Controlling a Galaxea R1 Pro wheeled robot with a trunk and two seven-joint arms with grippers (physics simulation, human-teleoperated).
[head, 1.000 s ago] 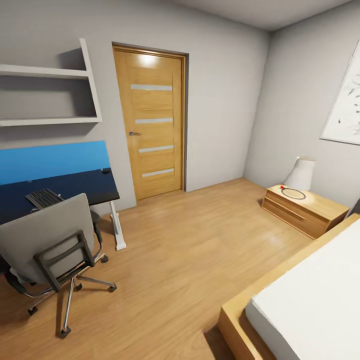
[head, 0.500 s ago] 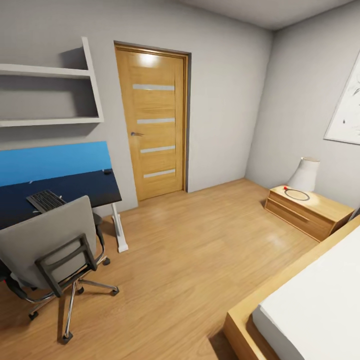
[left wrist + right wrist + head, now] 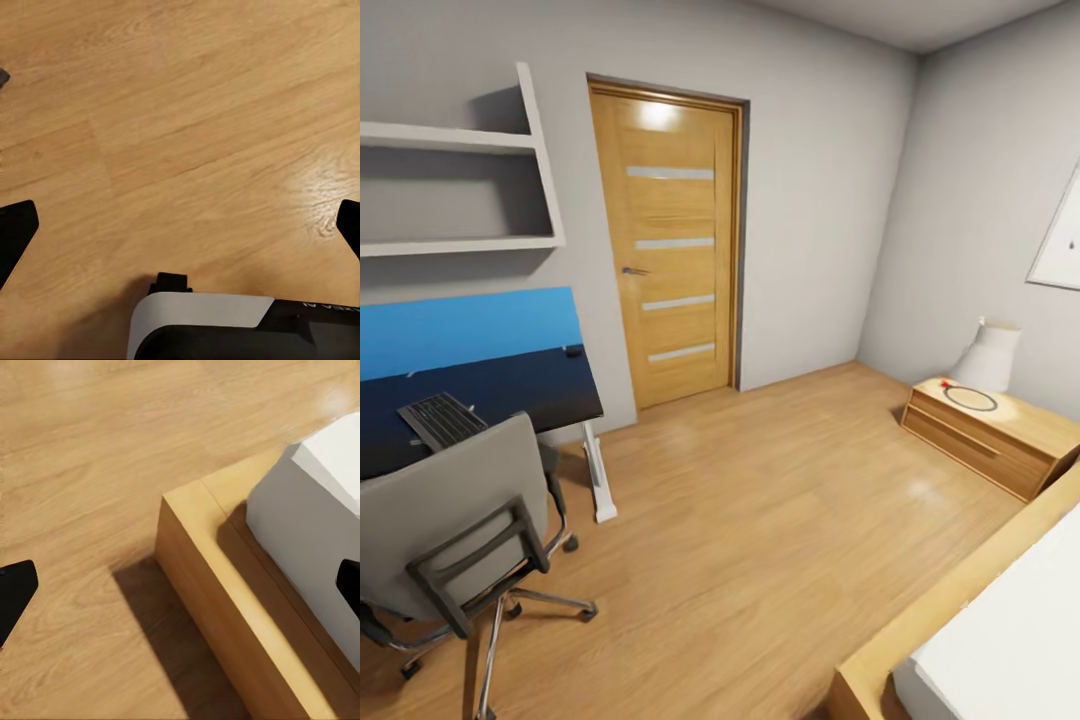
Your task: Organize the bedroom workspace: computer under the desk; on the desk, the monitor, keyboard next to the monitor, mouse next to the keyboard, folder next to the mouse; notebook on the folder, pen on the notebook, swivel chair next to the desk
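Observation:
The black desk [image 3: 510, 385] with its blue back panel stands against the left wall. A slim grey keyboard [image 3: 440, 420] lies on it, and a small dark mouse [image 3: 573, 351] sits near the desk's right end. The grey swivel chair [image 3: 450, 520] faces the desk with its back toward me, hiding its seat. Computer, monitor, folder, notebook and pen are out of view. My left gripper [image 3: 180, 232] hangs open over bare wooden floor. My right gripper [image 3: 180, 589] is open above the corner of the bed frame [image 3: 217, 607].
A wooden door [image 3: 670, 240] stands shut in the far wall, and white wall shelves [image 3: 460, 190] hang above the desk. A low wooden nightstand [image 3: 990, 435] with a white lamp [image 3: 990, 355] is at the right. The bed [image 3: 980, 650] fills the near right corner. Open floor [image 3: 760, 500] lies between.
The whole view has shifted: the chair slid down and left, the nightstand and bed moved right. The camera moved; nothing in the room moved.

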